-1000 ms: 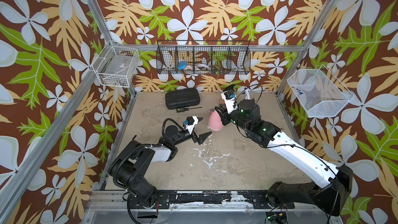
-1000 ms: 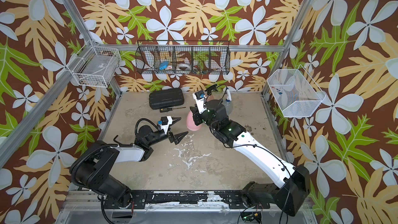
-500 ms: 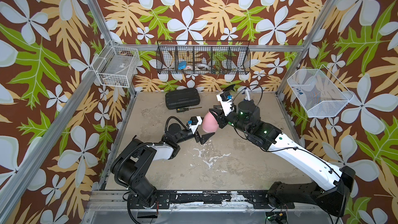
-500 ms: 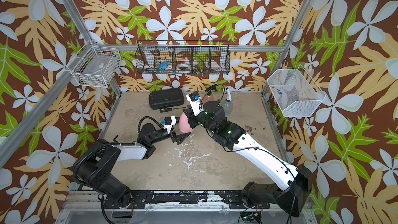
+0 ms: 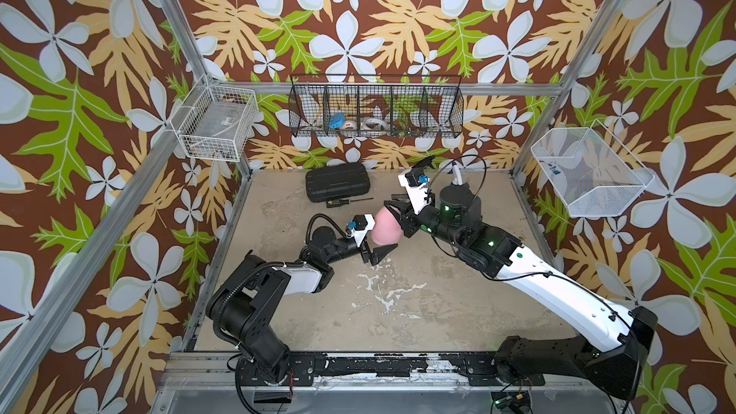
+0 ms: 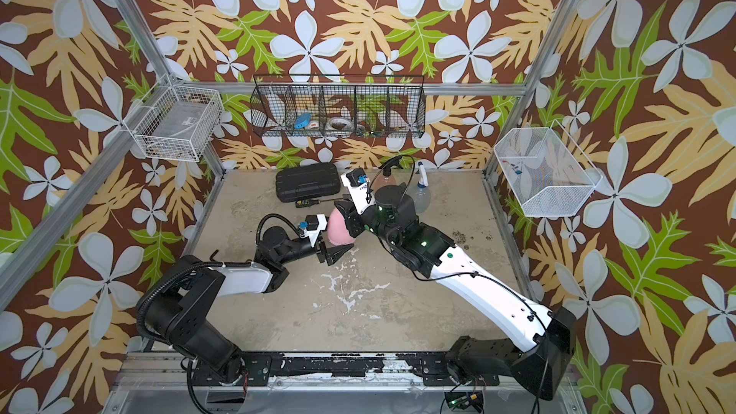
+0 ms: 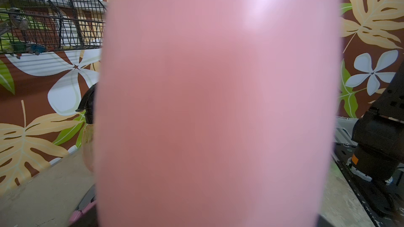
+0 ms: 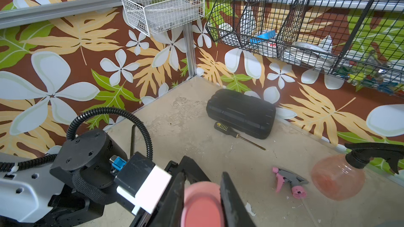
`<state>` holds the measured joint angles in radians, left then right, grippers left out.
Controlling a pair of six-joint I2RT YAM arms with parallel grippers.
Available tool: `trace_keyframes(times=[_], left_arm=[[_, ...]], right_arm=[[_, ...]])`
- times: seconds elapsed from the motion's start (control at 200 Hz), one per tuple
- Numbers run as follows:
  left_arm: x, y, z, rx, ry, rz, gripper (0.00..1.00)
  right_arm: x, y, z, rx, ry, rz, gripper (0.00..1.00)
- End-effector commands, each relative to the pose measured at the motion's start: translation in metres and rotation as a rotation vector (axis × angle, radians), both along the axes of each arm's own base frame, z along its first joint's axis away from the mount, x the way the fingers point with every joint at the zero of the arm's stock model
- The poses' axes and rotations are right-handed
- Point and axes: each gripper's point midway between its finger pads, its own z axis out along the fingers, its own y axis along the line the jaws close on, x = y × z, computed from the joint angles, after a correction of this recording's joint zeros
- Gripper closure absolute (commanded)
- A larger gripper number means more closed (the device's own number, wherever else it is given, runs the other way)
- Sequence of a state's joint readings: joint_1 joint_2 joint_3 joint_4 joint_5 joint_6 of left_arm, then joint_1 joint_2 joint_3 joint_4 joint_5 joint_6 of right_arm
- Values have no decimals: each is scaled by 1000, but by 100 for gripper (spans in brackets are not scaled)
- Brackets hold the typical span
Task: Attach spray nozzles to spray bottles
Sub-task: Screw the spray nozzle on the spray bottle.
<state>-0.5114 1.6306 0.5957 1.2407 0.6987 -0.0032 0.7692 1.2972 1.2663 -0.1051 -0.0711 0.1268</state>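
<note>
Step in hand, as I read it: passing the opaque pink cone-shaped plastic bottle (image 5: 384, 229) from one arm to the other so that a spray head can be fitted. The right end effector (image 8: 203, 184) is clenched on the bottle toward its narrow end. Its fingers (image 8: 228, 193) flank the pink plastic on both sides in the right wrist view. The left end effector (image 5: 378, 250) sits at the bottle's wide lower body, which fills the left wrist view. One dark finger shows in front of the bottle in both top views and the other is hidden, so I cannot tell whether it presses or only brackets the bottle. The bottle is over the middle of the desk (image 5: 418, 312), between the two arms; lifted, not standing. The grey-and-pink trigger nozzle with thin dip tube (image 8: 288, 182) lies loose on the desk just beside the translucent orange-red bottle (image 8: 337, 180), which already carries the black nozzle (image 8: 360, 156). To do it well, the left should seat squarely and low on the widest part, leaving the neck clear. The right should let go only once that hold is firm, then back straight off without tipping the bottle. Smooth tapered plastic may slip up out of the pads, so squeeze moderately. Keep the neck upright for the dip tube.
</note>
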Motion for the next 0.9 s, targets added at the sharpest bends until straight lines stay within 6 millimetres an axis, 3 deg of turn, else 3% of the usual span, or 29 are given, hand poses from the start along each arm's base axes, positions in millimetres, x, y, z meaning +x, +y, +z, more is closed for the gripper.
trace_keyframes(times=[0.0, 0.235, 0.28, 0.4, 0.445, 0.53, 0.606, 0.676, 0.771, 0.896], left_arm=[[-6, -4, 5, -2, -26, -47, 14], [-10, -2, 7, -5, -50, -49, 25], [-11, -1, 7, -11, -49, -47, 25], [-17, 5, 6, -30, -41, -33, 25], [-17, 9, 4, -40, -33, -17, 26], [-11, 20, 4, -78, 15, 37, 29], [-6, 36, 8, -143, 54, 105, 31], [-12, 51, 9, -191, 17, 171, 31], [-20, 70, 9, -241, -12, 247, 32], [-25, 78, 3, -253, 14, 274, 32]], right_arm=[[1, 2, 5, 0, -10, 3, 99], [3, 2, 8, -9, -11, -5, 93], [3, 2, 11, -6, -12, -8, 82], [13, -9, 14, -26, -8, -93, 31], [21, -19, 13, -47, -5, -151, 24], [40, -42, 6, -49, 45, -230, 22], [63, -72, -10, -1, 122, -286, 22], [80, -87, -28, 52, 190, -294, 22], [95, -88, -61, 65, 257, -302, 22], [124, -87, -119, 18, 357, -365, 22]])
